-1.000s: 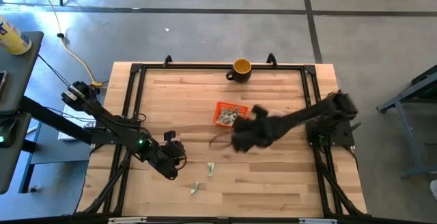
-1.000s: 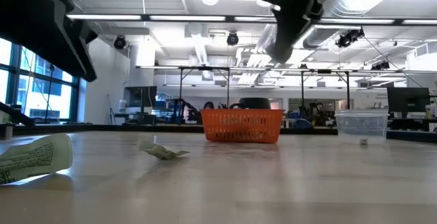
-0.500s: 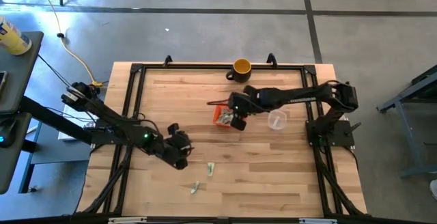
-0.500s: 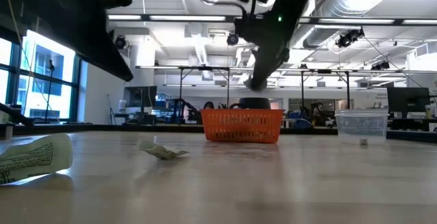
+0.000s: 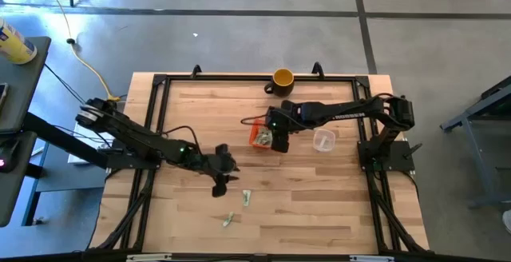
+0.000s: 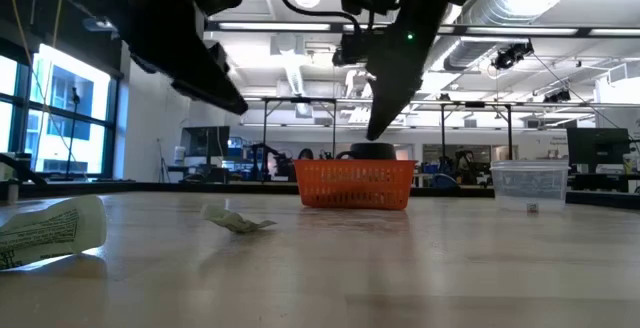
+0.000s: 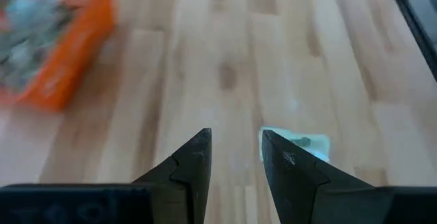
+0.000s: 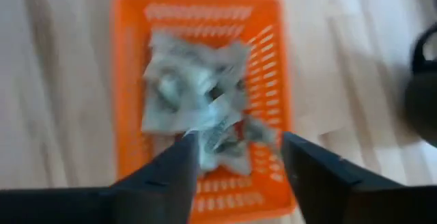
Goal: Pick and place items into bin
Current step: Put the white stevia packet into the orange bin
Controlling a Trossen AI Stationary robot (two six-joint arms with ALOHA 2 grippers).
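Note:
The orange bin [image 8: 126,80] holds a heap of pale green-and-white items [image 8: 191,94]; in the high view the bin [image 5: 259,132] sits mid-table. My right gripper [image 8: 239,152] hangs open just above it, also seen as my right gripper [image 5: 279,139] from overhead. My left gripper [image 7: 235,142] is open above the wood, near the table's middle, left gripper [image 5: 220,184]. One item [image 7: 304,145] lies flat on the table just beyond one left fingertip, the same item [image 5: 247,199] from above. Another item [image 5: 228,220] lies nearer the front edge.
A black mug with a yellow-orange inside [image 5: 282,79] stands at the far edge behind the bin. A clear plastic cup [image 5: 323,140] stands right of the bin. A black frame [image 5: 160,82] rims the table. Bare wood lies on the near right.
My right gripper has swung from the table's middle toward the far edge and now hangs over the bin. My left gripper has travelled toward the table's middle, nearing the item lying there. The items on the table have stayed put.

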